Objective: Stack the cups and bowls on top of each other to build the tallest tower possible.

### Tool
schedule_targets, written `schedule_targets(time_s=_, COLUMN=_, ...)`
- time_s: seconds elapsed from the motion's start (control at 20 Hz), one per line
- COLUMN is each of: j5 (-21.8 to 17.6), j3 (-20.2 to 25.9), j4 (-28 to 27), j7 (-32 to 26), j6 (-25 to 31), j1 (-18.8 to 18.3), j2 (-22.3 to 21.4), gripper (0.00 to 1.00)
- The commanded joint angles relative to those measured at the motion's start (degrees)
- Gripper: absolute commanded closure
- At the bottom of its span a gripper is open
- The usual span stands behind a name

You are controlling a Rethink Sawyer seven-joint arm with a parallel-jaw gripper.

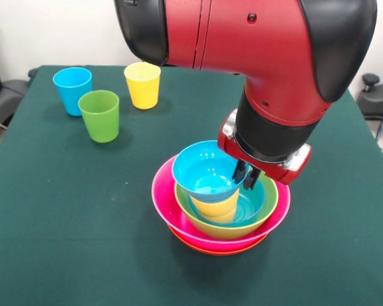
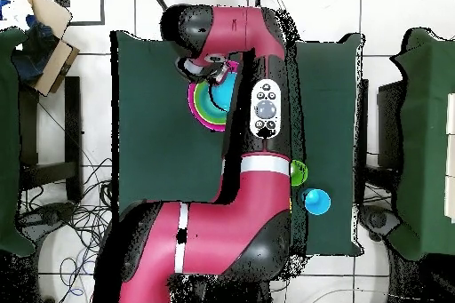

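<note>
1. We see the gripper point(image 1: 247, 174) pinching the rim of the small blue bowl point(image 1: 206, 169), perched tilted on the yellow-orange cup point(image 1: 216, 206) inside the lime green bowl point(image 1: 262, 213).
2. We judge that releasing it off-centre could let it slide off.

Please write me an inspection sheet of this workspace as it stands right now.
Surface: dark green table, flat.
Job's things: blue bowl sits on a yellow-orange cup inside the lime green bowl, nested in the pink bowl over the orange bowl. Light blue cup, green cup and yellow cup stand apart, upright.
Clutter: nothing seen.
Grippers: gripper at the blue bowl's rim; grip unclear.
Cables: loose cables on the floor.
Surroundings: chairs beside the table, cardboard box.
</note>
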Motion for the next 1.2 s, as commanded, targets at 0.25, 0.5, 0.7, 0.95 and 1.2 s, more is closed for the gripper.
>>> schedule_targets(time_s=0.25, j5=-1.11, j3=2.33, j4=3.32, j7=-5.61, j6=-2.66, j1=-0.37, j2=-0.22, gripper=0.0)
schedule_targets(time_s=0.5, j5=-0.63, j3=1.91, j4=3.99, j7=-4.4, j6=-1.52, j1=-0.06, j2=-1.36, gripper=0.0)
schedule_targets(time_s=0.7, j5=0.09, j3=2.12, j4=4.68, j7=-4.29, j6=-0.68, j1=0.01, j2=-2.24, gripper=0.0)
schedule_targets(time_s=0.95, j5=1.07, j3=2.53, j4=6.0, j7=-4.49, j6=-0.89, j1=-0.07, j2=-3.14, gripper=0.0)
schedule_targets(time_s=1.2, j5=2.01, j3=1.91, j4=9.21, j7=-4.46, j6=-1.63, j1=0.04, j2=-5.77, gripper=0.0)
